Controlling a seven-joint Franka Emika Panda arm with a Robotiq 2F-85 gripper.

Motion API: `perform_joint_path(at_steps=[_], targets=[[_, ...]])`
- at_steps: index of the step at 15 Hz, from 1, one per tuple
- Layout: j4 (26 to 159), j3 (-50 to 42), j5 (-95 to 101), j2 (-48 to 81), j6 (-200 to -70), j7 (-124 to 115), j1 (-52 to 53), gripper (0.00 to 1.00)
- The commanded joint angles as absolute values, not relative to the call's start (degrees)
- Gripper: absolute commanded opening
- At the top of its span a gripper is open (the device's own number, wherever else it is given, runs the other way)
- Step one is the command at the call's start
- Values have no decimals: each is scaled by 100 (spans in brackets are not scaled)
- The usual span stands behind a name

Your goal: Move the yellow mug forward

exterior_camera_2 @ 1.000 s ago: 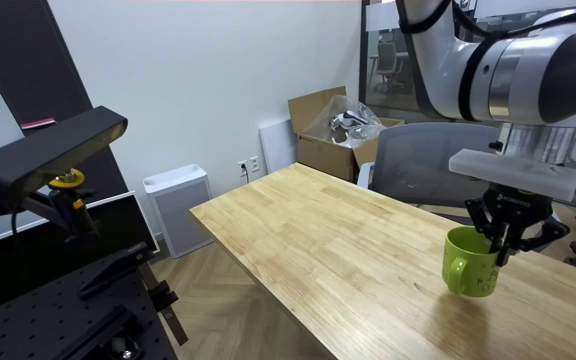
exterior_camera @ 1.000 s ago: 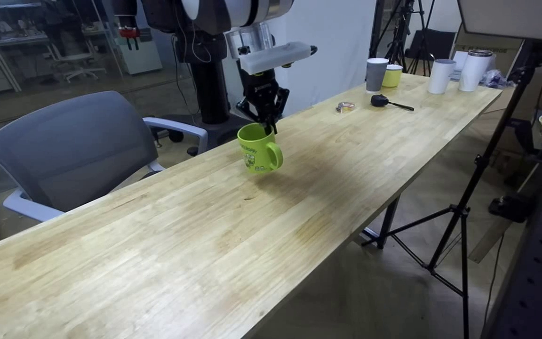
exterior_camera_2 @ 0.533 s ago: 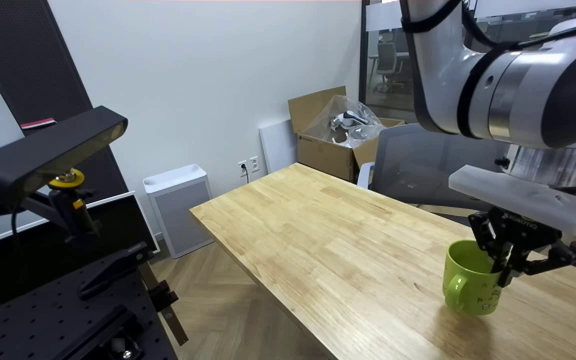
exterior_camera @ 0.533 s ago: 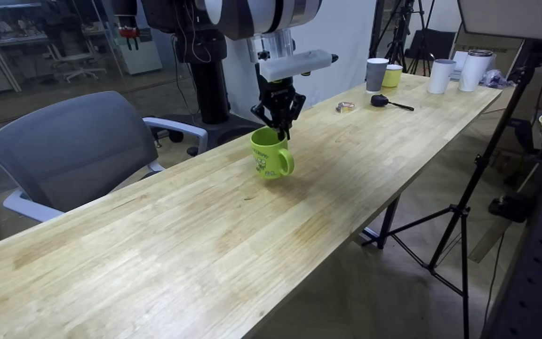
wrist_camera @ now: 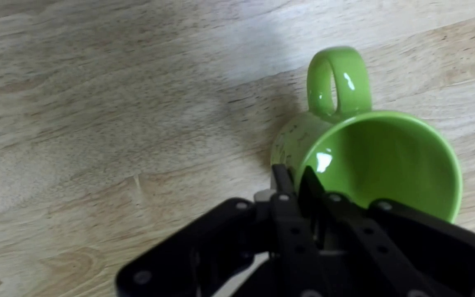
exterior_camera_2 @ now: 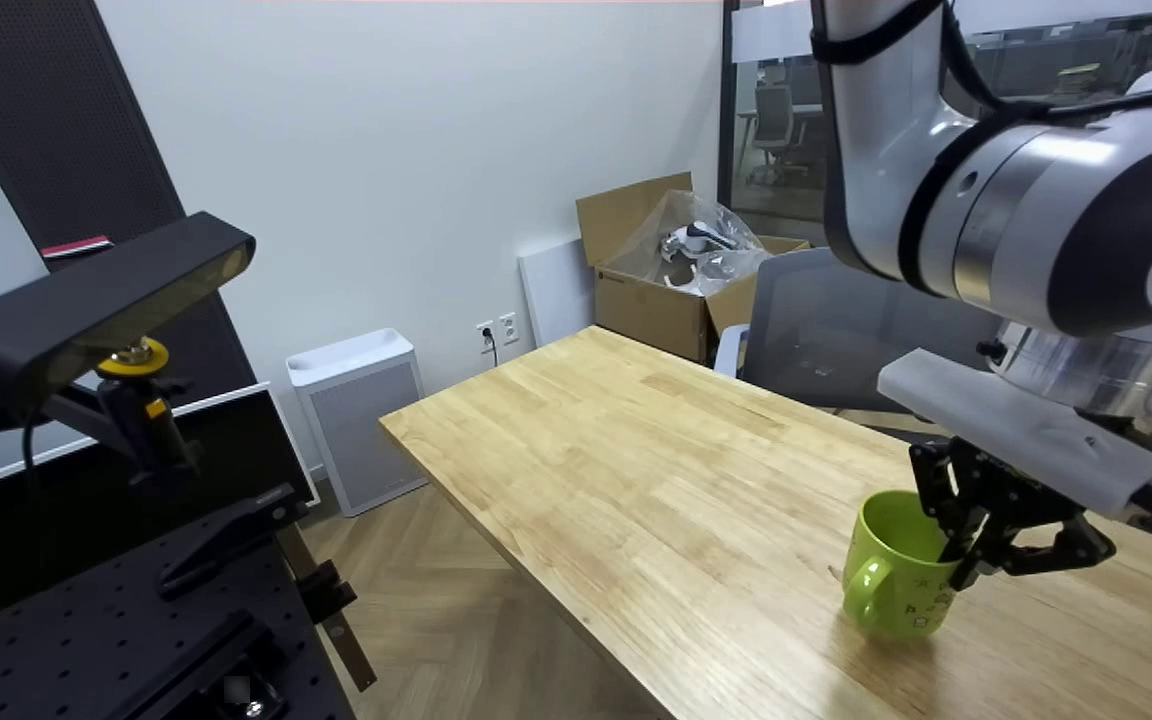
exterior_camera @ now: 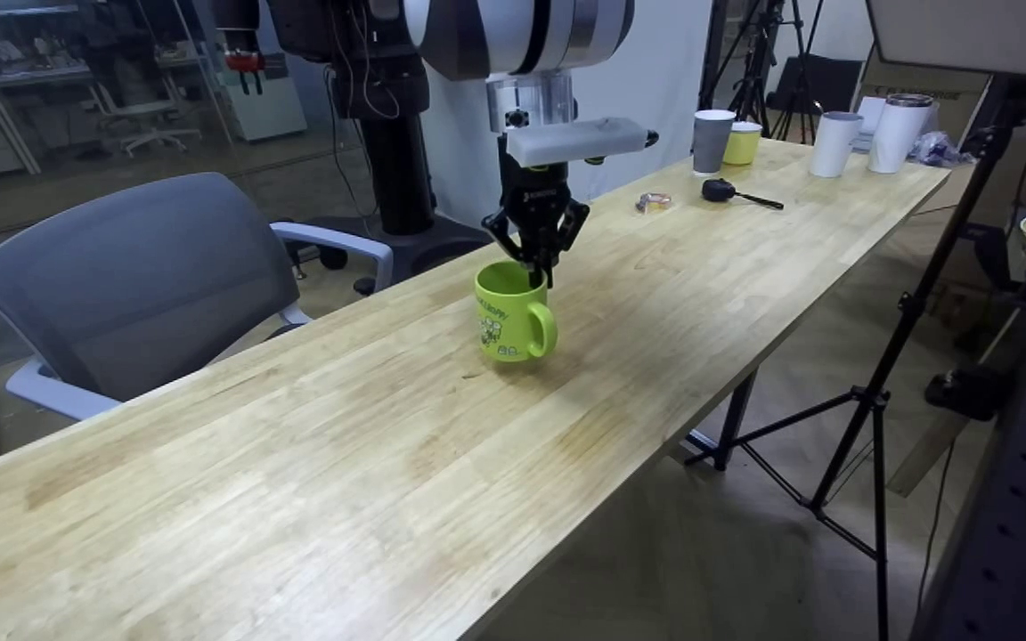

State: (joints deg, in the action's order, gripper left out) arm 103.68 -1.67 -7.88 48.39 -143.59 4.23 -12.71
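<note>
The yellow mug (exterior_camera: 502,325) is lime-yellow and glossy, with a small print and a loop handle. It also shows in an exterior view (exterior_camera_2: 886,600) and in the wrist view (wrist_camera: 390,161). My gripper (exterior_camera: 541,274) is shut on the mug's rim, one finger inside and one outside. The same grip shows in an exterior view (exterior_camera_2: 961,572) and in the wrist view (wrist_camera: 297,177). The mug is low over the wooden table (exterior_camera: 317,463), tilted slightly in an exterior view. I cannot tell if its base touches the table. The handle points away from the fingers.
Toward the table's far end are a grey cup (exterior_camera: 712,147), a yellow cup (exterior_camera: 746,150), a white cup (exterior_camera: 835,147) and a white tumbler (exterior_camera: 899,138). A black tape measure (exterior_camera: 720,190) and a small wrapped item (exterior_camera: 654,203) lie nearer. A chair (exterior_camera: 148,285) stands at one edge.
The mug and gripper have moved together across the table, first sideways and then lower and nearer the camera in an exterior view. The wrist has tilted. The grip on the rim is unchanged.
</note>
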Motion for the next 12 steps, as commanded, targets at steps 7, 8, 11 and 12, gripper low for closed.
perform_joint_path(at_steps=[7, 8, 11, 12], targets=[[10757, -171, -837, 4607, -14319, 523, -1376, 2], [10774, -202, -814, 4609, -14319, 511, -1364, 2], [10811, -229, -808, 4622, -14314, 524, -1376, 2], [10826, -244, -799, 4629, -14316, 516, -1363, 2]])
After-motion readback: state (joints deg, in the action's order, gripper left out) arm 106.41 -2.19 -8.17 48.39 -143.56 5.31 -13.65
